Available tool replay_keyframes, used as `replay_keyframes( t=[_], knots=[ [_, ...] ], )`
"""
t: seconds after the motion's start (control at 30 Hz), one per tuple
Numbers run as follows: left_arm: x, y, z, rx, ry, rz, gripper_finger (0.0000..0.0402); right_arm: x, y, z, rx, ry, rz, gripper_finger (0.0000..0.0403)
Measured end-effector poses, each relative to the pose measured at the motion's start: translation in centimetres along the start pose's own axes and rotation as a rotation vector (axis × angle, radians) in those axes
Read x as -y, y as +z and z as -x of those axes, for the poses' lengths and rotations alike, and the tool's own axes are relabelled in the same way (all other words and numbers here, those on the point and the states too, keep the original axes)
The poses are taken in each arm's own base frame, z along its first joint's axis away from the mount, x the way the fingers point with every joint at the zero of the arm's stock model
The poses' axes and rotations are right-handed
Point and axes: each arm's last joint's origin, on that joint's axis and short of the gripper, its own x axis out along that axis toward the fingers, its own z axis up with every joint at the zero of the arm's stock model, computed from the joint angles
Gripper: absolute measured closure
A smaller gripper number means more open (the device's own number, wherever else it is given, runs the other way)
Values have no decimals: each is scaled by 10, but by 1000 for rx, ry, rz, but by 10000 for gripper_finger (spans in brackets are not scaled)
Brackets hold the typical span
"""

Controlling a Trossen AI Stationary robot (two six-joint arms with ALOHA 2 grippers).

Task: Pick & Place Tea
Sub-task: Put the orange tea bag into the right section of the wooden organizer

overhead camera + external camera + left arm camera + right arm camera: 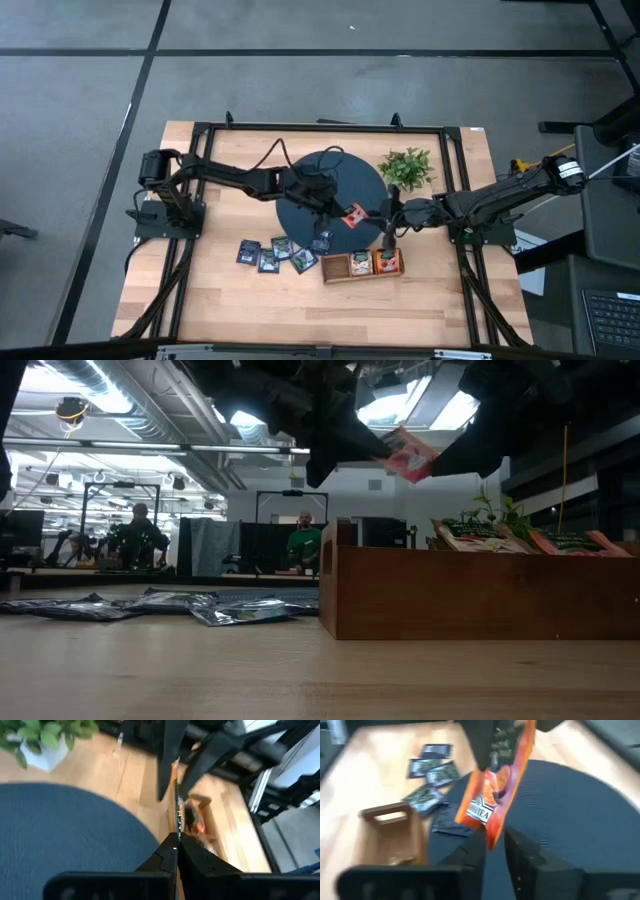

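Observation:
An orange-red tea sachet hangs in the air over the near right edge of a round dark blue mat. My left gripper reaches in from the left and is shut on it. My right gripper comes from the right. It is open, with a finger on either side of the sachet's lower corner; I cannot tell if they touch it. Several dark sachets lie flat on the table, and one lies on the mat's near edge. More sachets sit in the wooden tray. My left gripper pinches the orange-red sachet between its two fingers at one edge, which its wrist view shows edge-on. The sachet is lifted clear of the mat and table. In the right wrist view it hangs tilted below the left fingers.
A small potted green plant stands at the far right of the mat. The three-compartment tray sits near the table's front, below the grippers, holding a beige and an orange sachet. A black frame rail surrounds the table. People sit in the room behind.

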Motion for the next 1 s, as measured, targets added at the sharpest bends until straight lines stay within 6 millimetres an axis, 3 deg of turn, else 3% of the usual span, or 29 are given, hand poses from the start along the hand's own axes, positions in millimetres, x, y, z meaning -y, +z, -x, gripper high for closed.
replay_keyframes(
  t=[0.2, 0.37, 0.53, 0.73, 1.0],
  knots=[
    [6, -9, -2, -55, 29, -9, 399, -3, 7, 0, 63, 73, -29, 259],
    [17, -12, -4, -51, 50, -58, 399, -1, 16, 0, 144, 78, -60, 233],
    [29, -4, -5, -31, 43, -123, 399, 4, 19, -3, 167, 74, -81, 231],
    [30, -2, -4, -41, 91, -153, 399, 3, 20, -14, 192, 155, -86, 235],
    [26, -11, -3, -112, 188, -153, 399, 2, 21, -16, 205, 155, -85, 297]
  ],
)
